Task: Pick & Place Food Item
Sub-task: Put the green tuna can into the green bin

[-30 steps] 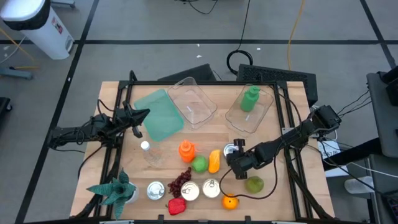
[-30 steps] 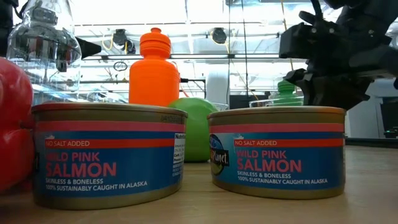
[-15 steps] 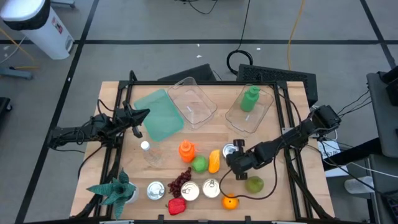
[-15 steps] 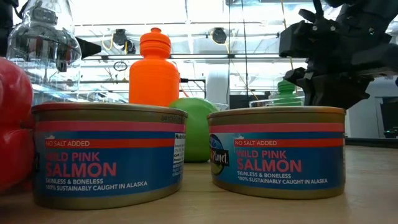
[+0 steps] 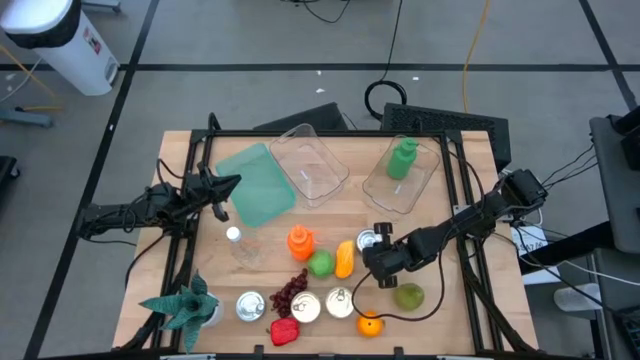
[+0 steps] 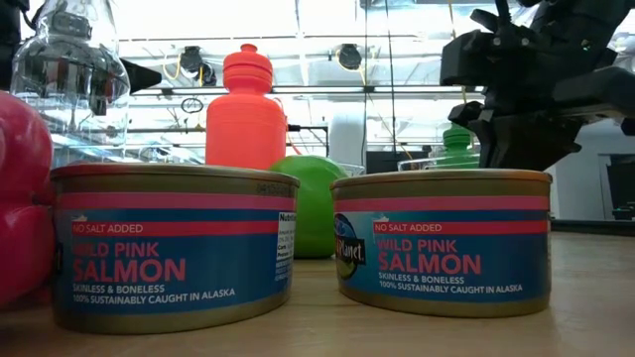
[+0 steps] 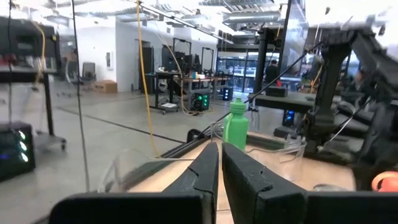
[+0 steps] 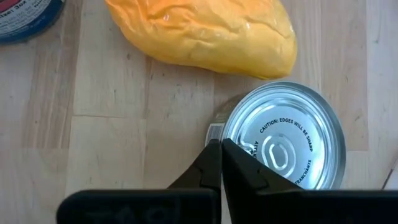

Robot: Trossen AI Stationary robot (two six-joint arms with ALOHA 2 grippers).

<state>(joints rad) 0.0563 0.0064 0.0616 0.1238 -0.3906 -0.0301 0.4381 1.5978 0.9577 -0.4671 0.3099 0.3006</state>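
A silver-topped can (image 8: 283, 146) stands on the wooden table beside a yellow fruit (image 8: 205, 31); from above the can (image 5: 370, 240) is right of the fruit (image 5: 344, 258). My right gripper (image 8: 219, 144) is shut and tilts down, its tips at the can's near rim; in the high view my right gripper (image 5: 374, 256) hovers just near of the can. My left gripper (image 7: 220, 155) is shut and level at the table's left side (image 5: 225, 185), holding nothing. My right gripper's shut fingertips (image 8: 213, 152) stand at the can's rim (image 8: 225, 134), coming slanting down from the near right. I cannot tell whether they touch it. The can sits on the table.
Near the front lie two salmon cans (image 6: 174, 243) (image 6: 442, 238), a green apple (image 5: 320, 264), grapes (image 5: 290, 292), an orange (image 5: 370, 324) and a green fruit (image 5: 408, 296). Two clear bins (image 5: 310, 162) (image 5: 415, 185), one holding a green bottle (image 5: 402, 158), stand at the back. An orange bottle (image 5: 299, 241) is mid-table.
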